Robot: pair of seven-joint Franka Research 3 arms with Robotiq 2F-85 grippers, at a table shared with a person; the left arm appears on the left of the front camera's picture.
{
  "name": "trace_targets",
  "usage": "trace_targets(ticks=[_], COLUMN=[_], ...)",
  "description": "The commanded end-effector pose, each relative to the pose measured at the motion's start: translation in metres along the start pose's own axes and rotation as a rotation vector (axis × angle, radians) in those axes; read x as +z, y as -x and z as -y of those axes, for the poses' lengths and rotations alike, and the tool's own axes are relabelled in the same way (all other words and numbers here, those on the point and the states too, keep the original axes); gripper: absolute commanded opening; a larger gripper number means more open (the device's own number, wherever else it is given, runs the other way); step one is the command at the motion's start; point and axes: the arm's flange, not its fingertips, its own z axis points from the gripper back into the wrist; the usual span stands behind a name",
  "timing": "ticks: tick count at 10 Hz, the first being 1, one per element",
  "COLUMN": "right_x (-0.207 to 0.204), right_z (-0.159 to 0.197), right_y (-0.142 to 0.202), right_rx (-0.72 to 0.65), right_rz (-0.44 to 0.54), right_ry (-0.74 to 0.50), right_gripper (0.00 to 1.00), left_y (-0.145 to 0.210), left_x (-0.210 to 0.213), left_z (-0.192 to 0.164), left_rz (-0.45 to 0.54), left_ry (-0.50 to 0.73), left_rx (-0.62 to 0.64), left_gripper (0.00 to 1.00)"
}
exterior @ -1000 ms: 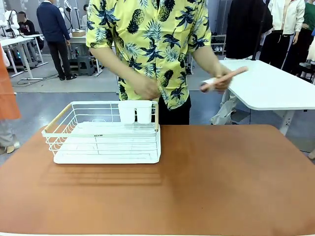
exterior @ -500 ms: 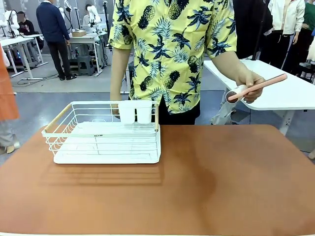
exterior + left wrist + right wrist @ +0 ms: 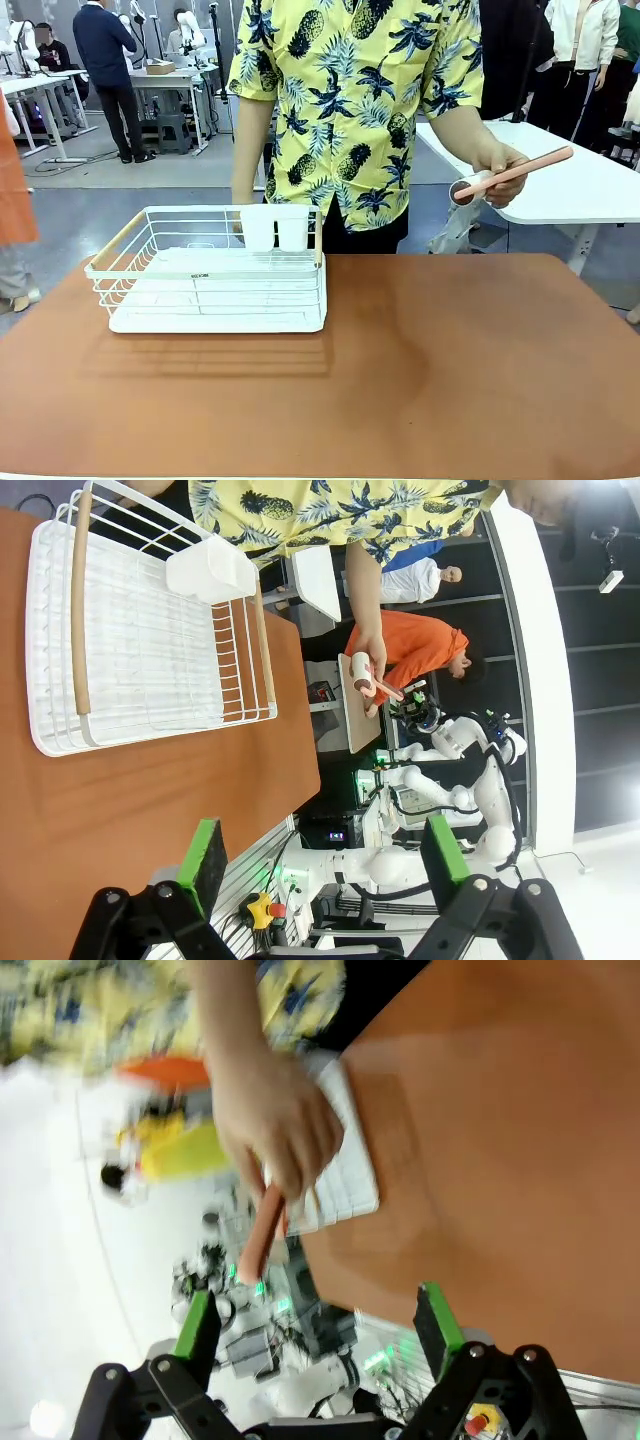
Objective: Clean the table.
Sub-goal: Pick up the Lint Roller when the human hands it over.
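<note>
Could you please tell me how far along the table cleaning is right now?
Nothing looks done yet. In hand: the person's hand holds a pink-handled lint roller in the air beyond the table's far edge. The left gripper and right gripper are open, empty. Left: the whole brown top, where a white wire rack stands.

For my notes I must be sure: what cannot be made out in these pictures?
Front view: the person's free hand, hidden behind the cups of the rack.
Front view: the rack's label, too small to read.
Front view: the table, cut by the lower and side edges.
Right wrist view: the roller and hand, blurred.
</note>
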Motion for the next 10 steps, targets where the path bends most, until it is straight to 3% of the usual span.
trace_targets(ticks=[1, 4, 7, 10], right_x=[-0.016, -0.046, -0.099, -0.115], right_z=[-0.038, -0.069, -0.079, -0.086], right_y=[0.039, 0.060, 0.086, 0.109], right_rx=[-0.208, -0.346, -0.231, -0.137], right_rz=[0.066, 0.124, 0.209, 0.245], right_ry=[0.168, 0.217, 0.218, 0.191], right_gripper=[1.00, 1.00, 1.00, 1.00], left_y=[0.001, 0.001, 0.001, 0.001], left_x=[0.002, 0.002, 0.002, 0.002], left_z=[0.003, 0.003, 0.003, 0.003], left_rz=[0.004, 0.004, 0.004, 0.004], left_ry=[0.008, 0.008, 0.008, 0.008], left_rx=[-0.007, -0.007, -0.007, -0.007], left_gripper=[1.00, 1.00, 1.00, 1.00])
